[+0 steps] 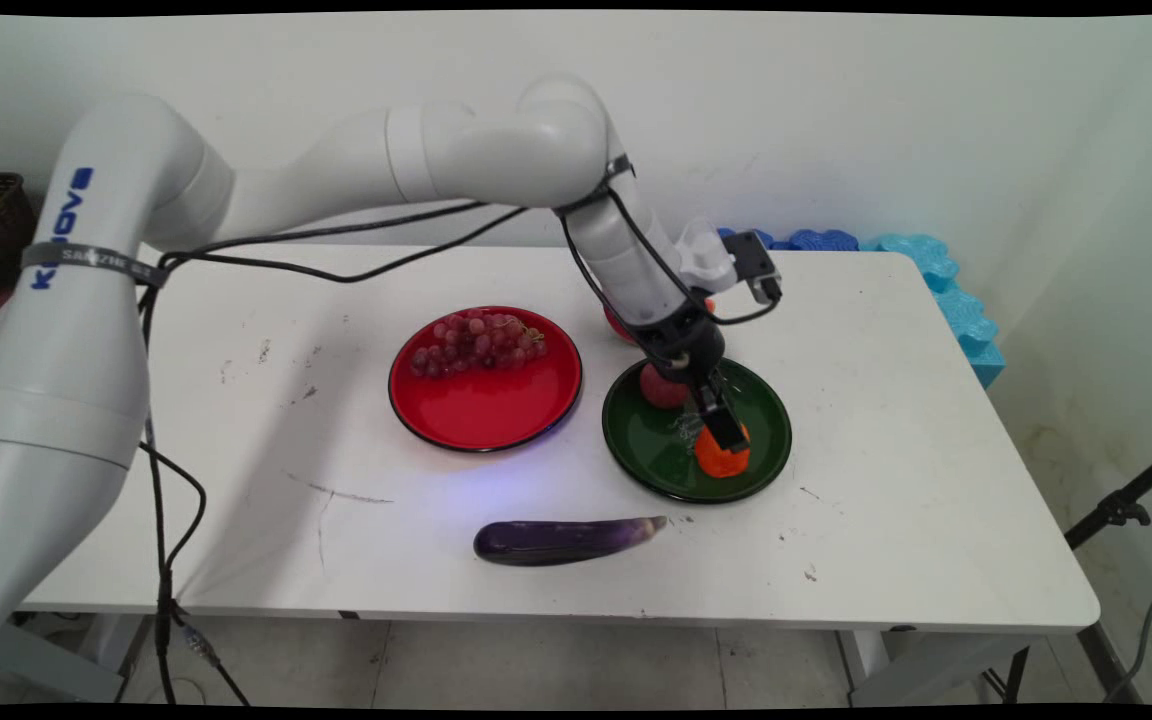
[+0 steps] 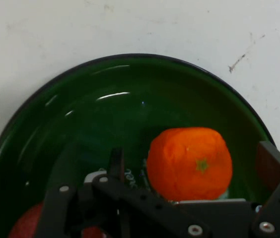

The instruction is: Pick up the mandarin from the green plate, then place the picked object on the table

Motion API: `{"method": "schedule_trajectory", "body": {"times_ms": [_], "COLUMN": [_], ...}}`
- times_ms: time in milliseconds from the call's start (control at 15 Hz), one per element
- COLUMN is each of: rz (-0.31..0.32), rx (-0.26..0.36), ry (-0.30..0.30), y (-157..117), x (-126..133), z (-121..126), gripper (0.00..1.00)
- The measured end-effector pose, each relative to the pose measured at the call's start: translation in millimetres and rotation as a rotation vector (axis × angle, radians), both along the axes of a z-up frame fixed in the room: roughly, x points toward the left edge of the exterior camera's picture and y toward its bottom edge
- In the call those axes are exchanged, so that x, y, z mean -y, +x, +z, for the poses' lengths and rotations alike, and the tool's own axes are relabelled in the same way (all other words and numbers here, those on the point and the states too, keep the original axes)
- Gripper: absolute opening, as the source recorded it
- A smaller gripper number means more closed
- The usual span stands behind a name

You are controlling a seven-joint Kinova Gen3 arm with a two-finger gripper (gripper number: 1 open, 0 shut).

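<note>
Hand view: black two-finger gripper (image 2: 192,171) straddles round orange fruit (image 2: 189,163), jaws spread apart, inside glossy dark-green plate (image 2: 55,129) right of table's (image 1: 936,480) middle.

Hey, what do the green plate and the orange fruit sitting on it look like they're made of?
The round dark green plate looks like glazed ceramic or hard glossy plastic: bright curved highlights run across its smooth surface, and its rim is dark. Which of the two it is cannot be told. The orange fruit has a matte, faintly dimpled skin with a small green stem mark; it could be a real mandarin or a plastic replica.
</note>
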State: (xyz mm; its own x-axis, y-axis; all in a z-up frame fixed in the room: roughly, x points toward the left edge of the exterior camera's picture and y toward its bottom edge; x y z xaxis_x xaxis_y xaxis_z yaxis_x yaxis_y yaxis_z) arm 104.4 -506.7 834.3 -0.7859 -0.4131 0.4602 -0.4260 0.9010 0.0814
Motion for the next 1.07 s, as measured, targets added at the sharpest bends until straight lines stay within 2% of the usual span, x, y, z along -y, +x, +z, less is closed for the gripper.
{"method": "schedule_trajectory", "body": {"times_ms": [467,533,867,1067], "rz": [0.004,0.002,-0.027,-0.031], "rx": [0.021,0.026,0.054,0.055], "ry": [0.044,0.041,0.008,-0.014], "y": [-8,-7,1,7], "x": [3,4,7,3], "z": [-21,-23,-30,-21], "gripper": [1.00,0.00,0.00,0.00]}}
